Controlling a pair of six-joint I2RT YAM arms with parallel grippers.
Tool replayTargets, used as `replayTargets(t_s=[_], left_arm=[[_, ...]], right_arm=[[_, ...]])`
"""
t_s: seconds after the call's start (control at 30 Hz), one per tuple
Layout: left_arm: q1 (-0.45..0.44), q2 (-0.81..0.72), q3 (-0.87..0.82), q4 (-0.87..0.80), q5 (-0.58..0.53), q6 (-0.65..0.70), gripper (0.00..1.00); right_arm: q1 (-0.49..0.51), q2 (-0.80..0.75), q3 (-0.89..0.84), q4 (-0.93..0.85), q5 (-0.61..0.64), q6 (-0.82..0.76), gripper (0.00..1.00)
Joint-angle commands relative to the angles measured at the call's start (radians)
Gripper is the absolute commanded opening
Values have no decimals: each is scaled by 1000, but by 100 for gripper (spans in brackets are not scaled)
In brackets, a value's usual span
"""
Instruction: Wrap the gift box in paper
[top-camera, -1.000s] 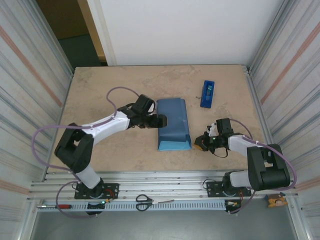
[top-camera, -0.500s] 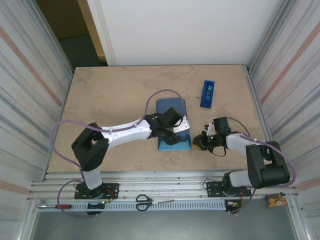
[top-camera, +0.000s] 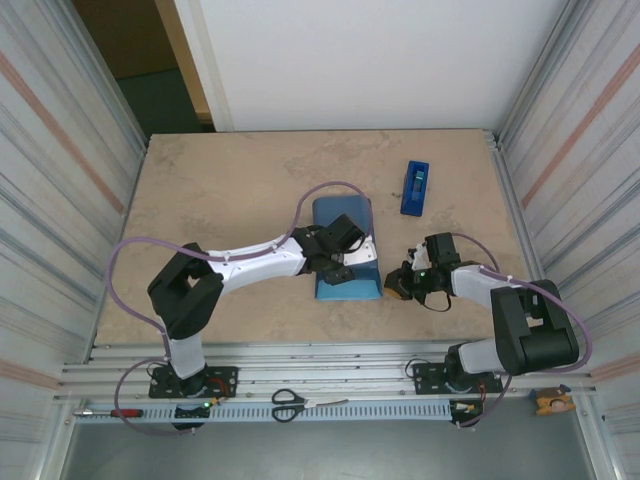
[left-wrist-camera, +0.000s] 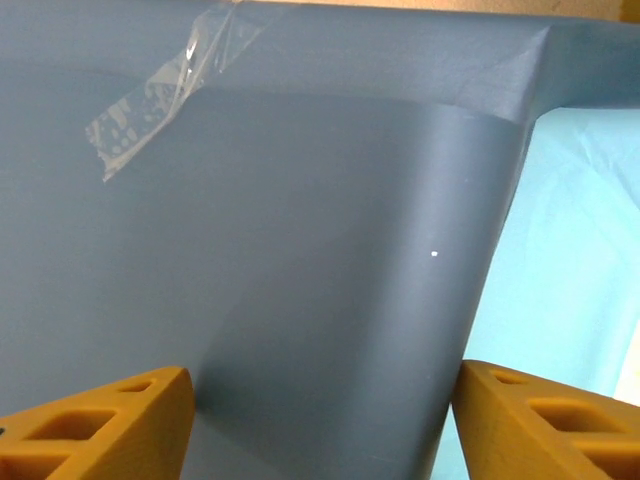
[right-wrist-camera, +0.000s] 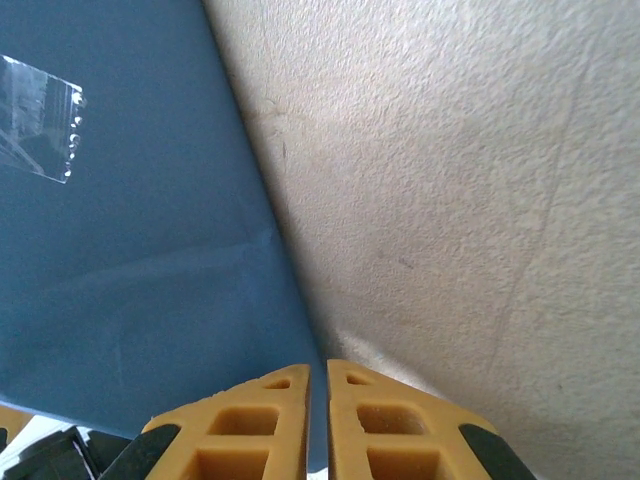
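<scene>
Two tools: left tool (left-wrist-camera: 320, 425) spread over the paper (left-wrist-camera: 300, 250), right tool (right-wrist-camera: 318, 400) pressed together just beside it.

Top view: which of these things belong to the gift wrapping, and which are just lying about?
Belong:
blue wrapping paper, folded into a parcel
clear tape strip on it
probably the blue tape dispenser

Lying about:
scissors and red-handled screwdriver, both on the front rail

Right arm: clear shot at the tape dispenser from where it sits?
Probably yes. Only bare table lies between the right gripper and the tape dispenser. Its jaws are shut, so they'd need opening first.
</scene>
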Motion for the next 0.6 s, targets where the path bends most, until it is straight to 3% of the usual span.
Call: replayTargets(t_s=[0.0,0.57], left_arm=[[2,39,27,-44,-10,-7,65],[-11,83,-10,-48,-41,-64,63]], right_arm=[[12,13,27,-2,-5,0,12],[40,13,10,126,-53,107,7]])
